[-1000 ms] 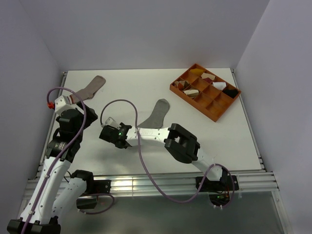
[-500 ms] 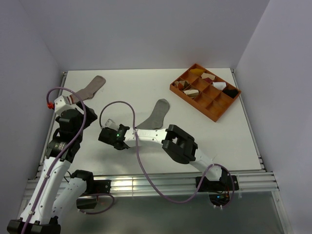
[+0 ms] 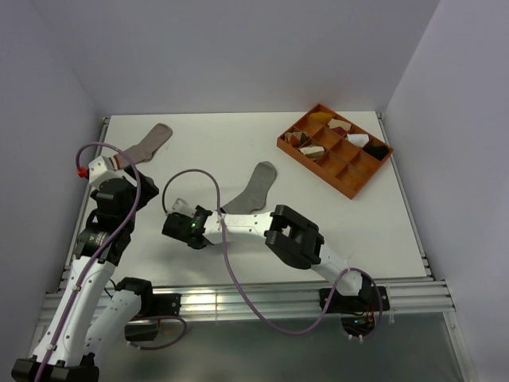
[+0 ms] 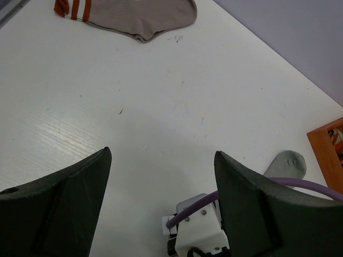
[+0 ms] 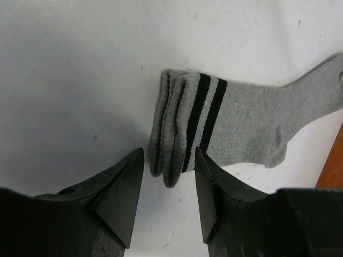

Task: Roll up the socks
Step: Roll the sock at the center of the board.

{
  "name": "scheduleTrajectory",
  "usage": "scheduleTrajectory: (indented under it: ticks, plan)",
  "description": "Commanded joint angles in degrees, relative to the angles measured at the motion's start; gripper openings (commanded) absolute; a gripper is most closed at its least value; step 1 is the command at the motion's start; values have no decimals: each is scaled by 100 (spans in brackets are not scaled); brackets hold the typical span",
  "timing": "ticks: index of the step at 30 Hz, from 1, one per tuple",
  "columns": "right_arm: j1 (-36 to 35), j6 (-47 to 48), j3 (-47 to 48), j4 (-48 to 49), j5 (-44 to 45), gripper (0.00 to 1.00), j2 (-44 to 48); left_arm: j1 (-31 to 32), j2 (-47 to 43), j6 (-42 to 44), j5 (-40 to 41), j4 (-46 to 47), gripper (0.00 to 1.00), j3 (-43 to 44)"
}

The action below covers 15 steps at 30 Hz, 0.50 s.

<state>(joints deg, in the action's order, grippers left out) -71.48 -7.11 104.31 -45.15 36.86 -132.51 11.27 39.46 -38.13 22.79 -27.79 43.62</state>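
Edging slightly nearer the table's (image 3: 358,231) front than a second ago, the right gripper (image 5: 169,155) holds its jaws apart astride the grey sock's (image 5: 236,120) folded cuff. A purple cable (image 3: 227,247) loops over that arm. The left gripper (image 4: 161,160), jaws spread, hovers near the pinkish sock (image 4: 134,16) at far left. The grey sock lies mid-table, its toe pointing far-right toward the orange tray (image 3: 312,167).
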Motion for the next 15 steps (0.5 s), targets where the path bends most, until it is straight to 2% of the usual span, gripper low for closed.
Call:
scheduleTrajectory:
  ticks: [1, 15]
  plan:
    - [-68, 87, -201, 23, -293, 51, -47, -28, -53, 122, 59, 46, 83, 15]
    - [-155, 210, -297, -12, -338, 45, -267, -28, -44, 113, 50, 46, 83, 15]
